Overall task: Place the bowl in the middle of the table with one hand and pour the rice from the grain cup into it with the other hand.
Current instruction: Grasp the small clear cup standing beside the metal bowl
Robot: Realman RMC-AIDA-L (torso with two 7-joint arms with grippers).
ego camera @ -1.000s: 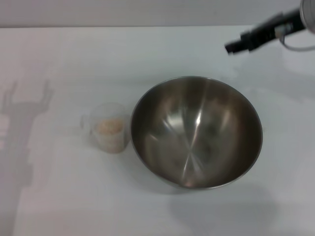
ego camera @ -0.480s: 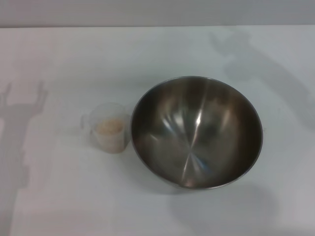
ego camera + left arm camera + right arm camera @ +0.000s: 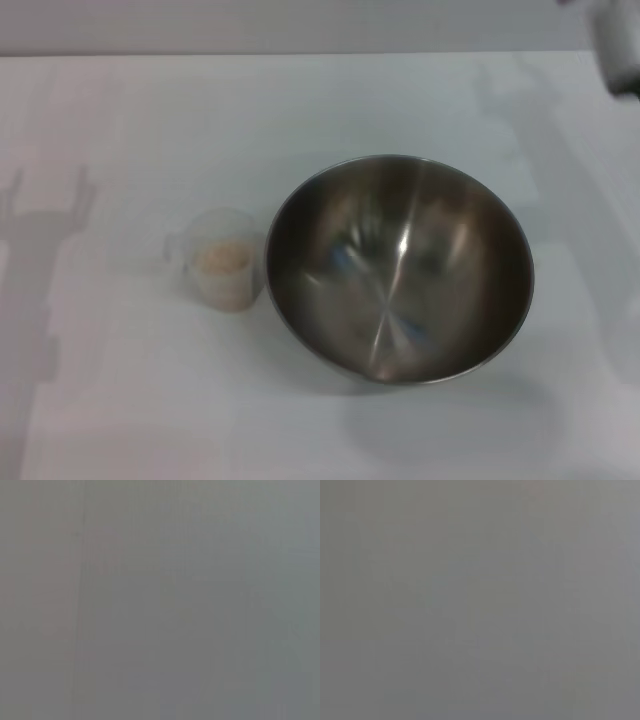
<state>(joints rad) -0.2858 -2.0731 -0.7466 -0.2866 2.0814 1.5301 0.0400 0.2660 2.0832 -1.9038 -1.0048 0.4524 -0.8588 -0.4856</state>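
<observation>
The stainless-steel bowl (image 3: 400, 268) stands upright and empty on the white table (image 3: 300, 110), a little right of the middle. The small clear grain cup (image 3: 220, 258) stands just left of it, almost touching its rim, with a small heap of pale rice (image 3: 222, 258) inside. Only a pale part of my right arm (image 3: 618, 40) shows at the top right corner; its gripper is out of view. My left gripper is out of view; only its shadow falls on the table at the far left. Both wrist views show plain grey.
The table's far edge (image 3: 300, 54) runs across the top of the head view, with a grey wall behind it. Arm shadows lie on the table at the far left and far right.
My right arm's dark gripper, seen at the top right one second ago, has pulled out of the head view. The bowl and the cup have not moved.
</observation>
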